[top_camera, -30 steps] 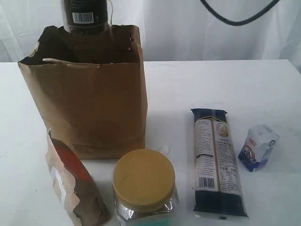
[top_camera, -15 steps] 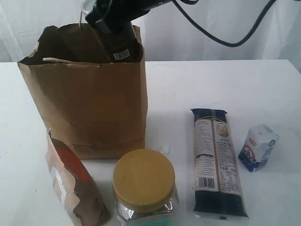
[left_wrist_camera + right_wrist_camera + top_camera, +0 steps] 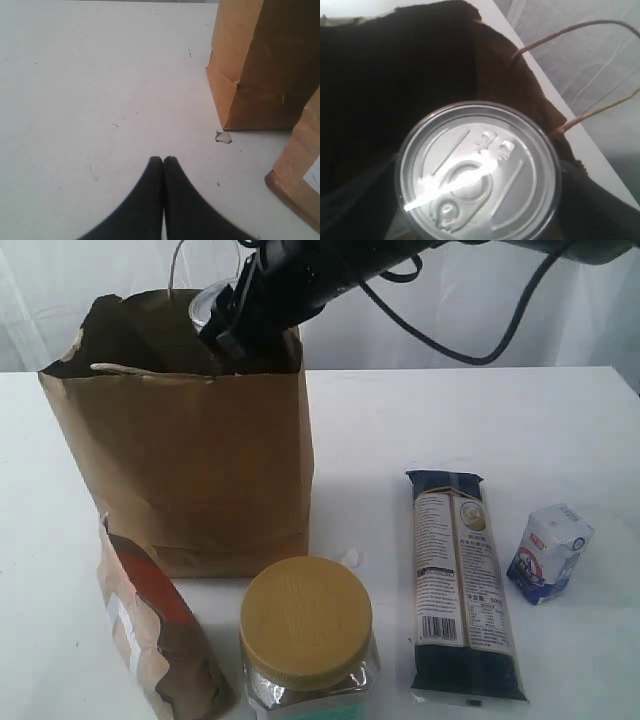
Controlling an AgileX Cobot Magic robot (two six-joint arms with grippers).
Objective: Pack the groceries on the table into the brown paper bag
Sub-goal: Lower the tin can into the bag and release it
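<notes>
- pull-tab metal can [image 3: 207,308] is in the open mouth of the brown paper bag [image 3: 190,470], up by the far rim, tilted so its silver lid faces up and left in the exterior view; can't tell how deep it sits
- right wrist view: can lid [image 3: 477,172] fills the lower middle of the frame, pull tab flat on it, dark bag interior [image 3: 395,70] behind it
- right gripper [image 3: 242,325] reaches across from the right side and is clamped around the can; dark finger [image 3: 602,210] sits against the can's side
- twine handles [image 3: 570,30] stick up off the bag rim just beside the can
- bag stands upright on the table [image 3: 420,420], back-left area, rim ragged and creased
- brown-red pouch [image 3: 150,635] upright with a torn top, in front of the bag's left bottom corner, cut off by the frame edge
- gold-lidded clear jar [image 3: 305,625] just in front of the bag, right of the pouch, near it but apart
- white crumb [image 3: 350,558] on the table between the bag's base and the jar
- long dark-blue packet [image 3: 462,585] lies flat, lengthwise, right of the jar
- small white-blue carton [image 3: 550,552] stands tilted, just right of the packet, not touching
- left gripper [image 3: 163,165] low over bare table [image 3: 90,75], fingertips pressed together, nothing between them
- left wrist view also shows the bag's bottom corner [image 3: 260,70], a paper scrap [image 3: 223,137] just beside it and a pouch corner [image 3: 300,165]
- white curtain [image 3: 100,270] behind the table
</notes>
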